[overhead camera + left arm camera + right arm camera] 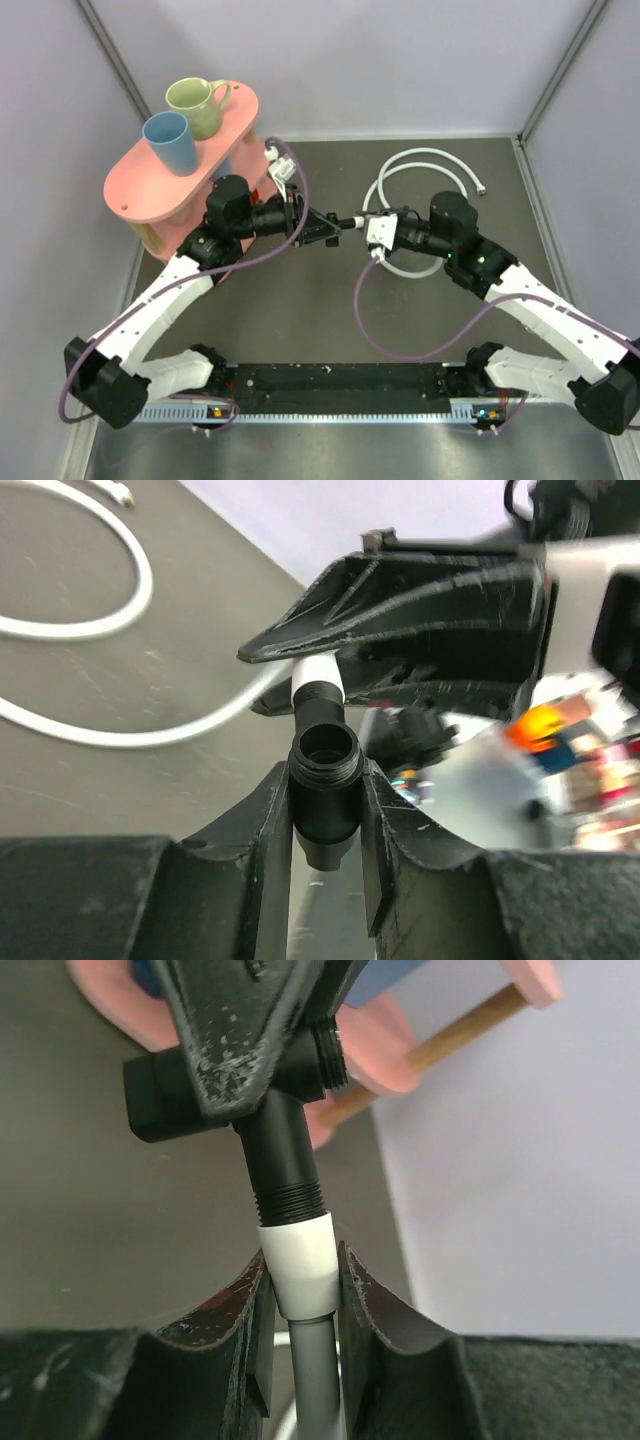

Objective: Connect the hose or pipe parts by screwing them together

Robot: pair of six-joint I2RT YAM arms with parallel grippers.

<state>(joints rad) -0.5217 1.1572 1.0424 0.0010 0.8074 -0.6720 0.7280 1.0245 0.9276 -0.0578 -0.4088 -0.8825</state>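
The small black plastic T-shaped connector (325, 780) looks light and hard. Left jaws squeeze it tight, near the pink wooden stand (150, 190). Right jaws pinch the long floppy white hose (147, 580) by its stiff white end (300, 1265), which I think is the best spot to hold.

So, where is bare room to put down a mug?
Bare table lies between the left arm, the right arm and the black rail, left of the purple cable. A smaller patch sits at the back, between the pink stand and the white hose. The middle is crowded: the left fingers and right fingers meet at the black connector.
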